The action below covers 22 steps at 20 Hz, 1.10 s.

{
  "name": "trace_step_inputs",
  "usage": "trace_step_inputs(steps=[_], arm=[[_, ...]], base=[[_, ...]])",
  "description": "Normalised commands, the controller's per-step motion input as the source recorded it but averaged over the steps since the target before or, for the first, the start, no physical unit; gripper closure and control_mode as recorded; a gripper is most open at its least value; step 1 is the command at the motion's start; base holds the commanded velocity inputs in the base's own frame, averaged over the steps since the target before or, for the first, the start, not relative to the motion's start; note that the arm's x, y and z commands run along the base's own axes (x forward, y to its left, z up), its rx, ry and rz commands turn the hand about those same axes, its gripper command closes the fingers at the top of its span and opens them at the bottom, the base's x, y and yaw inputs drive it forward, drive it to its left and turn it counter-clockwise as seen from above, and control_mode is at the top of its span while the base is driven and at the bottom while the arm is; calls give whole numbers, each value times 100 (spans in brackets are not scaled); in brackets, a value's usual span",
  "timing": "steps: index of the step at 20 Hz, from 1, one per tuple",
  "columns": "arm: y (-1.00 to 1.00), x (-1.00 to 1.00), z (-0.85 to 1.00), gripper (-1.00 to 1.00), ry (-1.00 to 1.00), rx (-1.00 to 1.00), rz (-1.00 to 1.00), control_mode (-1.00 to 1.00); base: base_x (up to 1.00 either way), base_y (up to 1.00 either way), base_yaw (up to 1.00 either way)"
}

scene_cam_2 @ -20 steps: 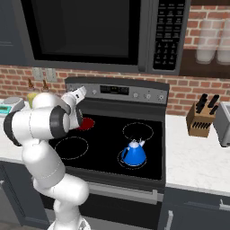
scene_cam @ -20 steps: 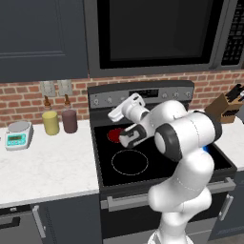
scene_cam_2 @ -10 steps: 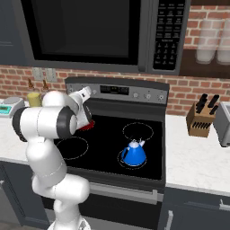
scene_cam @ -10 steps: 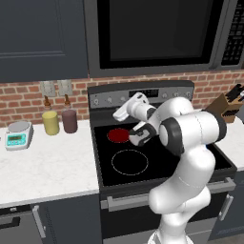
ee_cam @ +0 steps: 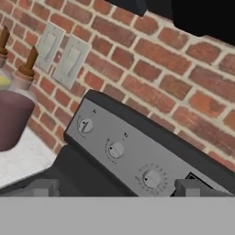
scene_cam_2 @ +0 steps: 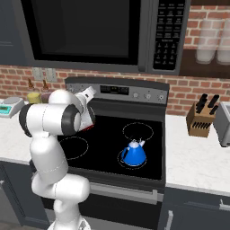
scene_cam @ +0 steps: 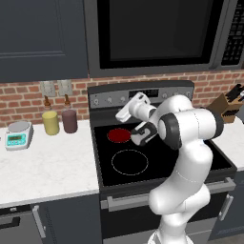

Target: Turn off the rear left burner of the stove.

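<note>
since a second ago our arm has swung up and back, carrying the gripper (scene_cam: 125,114) off the glass toward the knob panel (ee_cam: 137,158). rear left burner (scene_cam: 118,135) is on the stove (scene_cam: 157,164), just below the hand, glowing red, so not off yet. fingers: spread wide open. knobs (ee_cam: 116,150) sit close ahead; we judge reaching one comes next.

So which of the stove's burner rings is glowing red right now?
The rear left burner: its disc is bright red, while the front left ring and the others are dark inside their white outlines.
</note>
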Motion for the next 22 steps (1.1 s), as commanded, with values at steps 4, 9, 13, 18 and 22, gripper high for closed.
trace_step_inputs(steps=[4, 9, 13, 18, 22], arm=[[6, 0, -3, -100, -13, -8, 2, -100], [13, 1, -20, -100, -13, -3, 1, -100], [2, 1, -26, -100, -17, 0, 5, -100], [0, 6, -30, -100, -7, 1, 2, -100], [0, 8, -15, -100, 0, 1, 9, -100]], base=[[0, 0, 0], [0, 0, 0], [0, 0, 0], [0, 0, 0], [0, 0, 0]])
